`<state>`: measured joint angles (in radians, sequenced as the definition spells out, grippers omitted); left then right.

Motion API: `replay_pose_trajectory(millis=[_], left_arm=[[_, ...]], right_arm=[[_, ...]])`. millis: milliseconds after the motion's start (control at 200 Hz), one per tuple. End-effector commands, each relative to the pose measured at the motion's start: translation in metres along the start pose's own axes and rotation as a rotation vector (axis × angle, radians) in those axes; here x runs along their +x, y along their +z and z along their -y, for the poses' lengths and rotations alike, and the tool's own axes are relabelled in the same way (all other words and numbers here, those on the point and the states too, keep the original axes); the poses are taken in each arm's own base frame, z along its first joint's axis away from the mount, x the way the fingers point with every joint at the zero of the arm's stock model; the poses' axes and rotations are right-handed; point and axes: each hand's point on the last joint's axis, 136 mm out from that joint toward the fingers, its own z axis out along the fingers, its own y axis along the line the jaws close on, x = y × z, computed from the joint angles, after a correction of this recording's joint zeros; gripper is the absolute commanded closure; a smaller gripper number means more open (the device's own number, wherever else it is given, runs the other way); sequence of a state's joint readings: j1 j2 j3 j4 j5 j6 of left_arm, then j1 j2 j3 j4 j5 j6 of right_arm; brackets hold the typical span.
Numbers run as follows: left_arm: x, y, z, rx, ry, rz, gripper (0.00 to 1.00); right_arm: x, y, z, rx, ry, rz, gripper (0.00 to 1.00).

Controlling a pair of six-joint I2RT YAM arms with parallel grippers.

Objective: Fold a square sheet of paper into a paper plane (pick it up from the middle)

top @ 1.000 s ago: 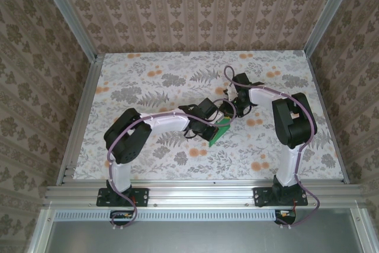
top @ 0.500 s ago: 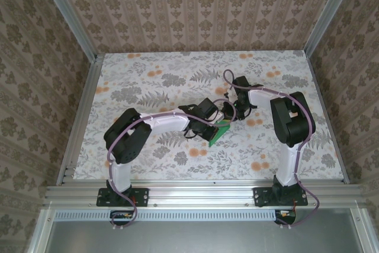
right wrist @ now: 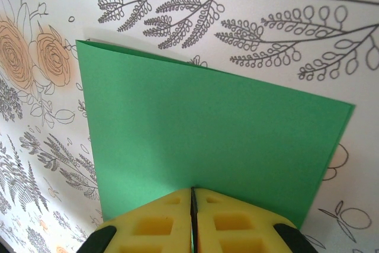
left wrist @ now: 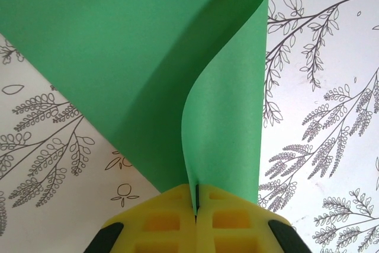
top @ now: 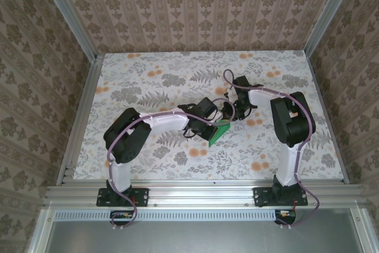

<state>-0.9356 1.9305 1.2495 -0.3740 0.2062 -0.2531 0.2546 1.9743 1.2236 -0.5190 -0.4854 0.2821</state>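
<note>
Sheet of paper: green, on the flowered table between both arms, one flap curling up
Long axis: seems to slant near-left to far-right; small in the top view
Left gripper: pads pinched tight on the curled edge
Right gripper: pads closed on the sheet's edge
Count: one sheet, two grippers

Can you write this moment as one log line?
left gripper: shut on green paper | right gripper: shut on green paper | shape: curled over
</note>
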Motion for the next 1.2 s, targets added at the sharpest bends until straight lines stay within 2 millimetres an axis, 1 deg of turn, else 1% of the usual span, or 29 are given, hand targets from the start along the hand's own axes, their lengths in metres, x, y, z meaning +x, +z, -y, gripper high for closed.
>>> replay_pose_trajectory(millis=[0, 175, 190, 255, 635, 895, 1195], left_arm=[[-0.005, -0.001, 0.002, 0.018, 0.023, -0.012, 0.94], [-0.003, 0.002, -0.001, 0.009, 0.019, -0.026, 0.94], [-0.003, 0.002, -0.001, 0.01, 0.019, -0.025, 0.94], [-0.003, 0.003, -0.001, 0.006, 0.022, -0.029, 0.94], [0.001, 0.008, -0.006, -0.015, 0.015, -0.045, 0.94], [-0.003, 0.007, -0.006, -0.018, 0.027, -0.036, 0.93], [0.002, 0.013, -0.009, -0.026, 0.022, -0.053, 0.93]], right_arm=[[0.016, 0.015, 0.019, 0.046, 0.014, -0.058, 0.9], [0.015, 0.013, 0.018, 0.043, 0.012, -0.052, 0.9], [0.02, 0.013, 0.019, 0.048, 0.022, -0.073, 0.9], [0.02, 0.013, 0.019, 0.049, 0.023, -0.076, 0.9], [0.02, 0.012, 0.017, 0.04, 0.028, -0.075, 0.9], [0.021, 0.013, 0.017, 0.035, 0.035, -0.076, 0.9], [0.023, 0.014, 0.016, 0.026, 0.044, -0.076, 0.9]])
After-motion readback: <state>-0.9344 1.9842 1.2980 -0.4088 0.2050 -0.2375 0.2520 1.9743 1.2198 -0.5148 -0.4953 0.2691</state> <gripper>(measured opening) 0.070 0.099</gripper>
